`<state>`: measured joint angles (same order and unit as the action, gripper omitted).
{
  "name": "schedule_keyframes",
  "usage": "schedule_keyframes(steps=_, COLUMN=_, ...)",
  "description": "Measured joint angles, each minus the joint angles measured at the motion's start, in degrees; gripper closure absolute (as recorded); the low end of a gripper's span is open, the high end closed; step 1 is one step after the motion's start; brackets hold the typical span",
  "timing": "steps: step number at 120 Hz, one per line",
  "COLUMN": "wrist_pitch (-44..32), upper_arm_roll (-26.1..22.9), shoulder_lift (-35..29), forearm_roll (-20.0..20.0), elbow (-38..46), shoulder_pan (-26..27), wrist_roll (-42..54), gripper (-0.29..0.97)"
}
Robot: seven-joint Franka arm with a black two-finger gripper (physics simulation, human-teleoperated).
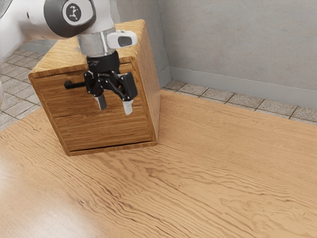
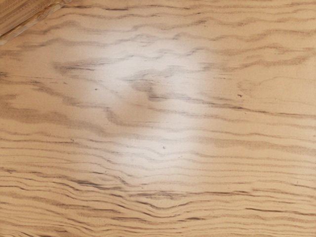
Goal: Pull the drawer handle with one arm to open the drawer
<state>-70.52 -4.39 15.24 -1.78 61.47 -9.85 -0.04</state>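
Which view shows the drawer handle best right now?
The exterior view: the black handle juts from the upper drawer front, its end toward the exterior view's right hidden behind the open gripper. The wrist view looks down on the table and a cabinet edge, so it won't help with the handle.

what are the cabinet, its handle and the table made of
Cabinet: looks like oak-toned wood, matte, clear grain lines.
Handle: black bar, maybe metal or plastic, cannot tell which.
Table: wood or veneer, bold wavy grain, slightly glossy from its pale sheen patch.
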Motion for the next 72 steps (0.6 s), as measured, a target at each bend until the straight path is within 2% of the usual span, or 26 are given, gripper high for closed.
schedule_keyframes(steps=30, wrist_pitch=-7.8, upper_arm_roll=0.0, shoulder_lift=0.0, forearm_roll=-0.1, elbow=0.1, shoulder_pan=0.0, wrist_roll=0.0, gripper=0.00)
schedule_keyframes(steps=72, wrist_pitch=-9.2, upper_arm_roll=-0.2, shoulder_lift=-3.9, forearm_roll=0.5, elbow=-0.6, shoulder_pan=0.7, wrist_roll=0.1, gripper=0.00)
